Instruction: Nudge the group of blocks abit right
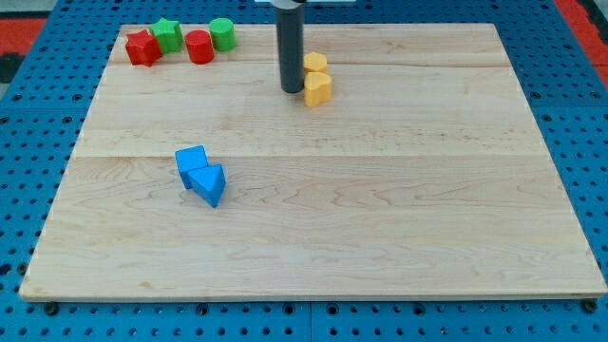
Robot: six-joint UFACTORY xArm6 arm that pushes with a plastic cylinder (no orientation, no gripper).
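My tip (292, 89) rests on the board near the view's top centre, just left of two yellow blocks: a yellow hexagon-like one (314, 65) behind and a yellow heart-like one (317, 88) in front, touching each other. At the top left sits a group of a red star-like block (142, 47), a green star (167, 35), a red cylinder (199, 47) and a green cylinder (222, 34). A blue cube (191, 161) and a blue triangular block (210, 183) touch each other at the left of centre.
The wooden board (380, 209) lies on a blue perforated surface (28, 152). The rod's dark shaft (290, 43) rises out of the view's top edge.
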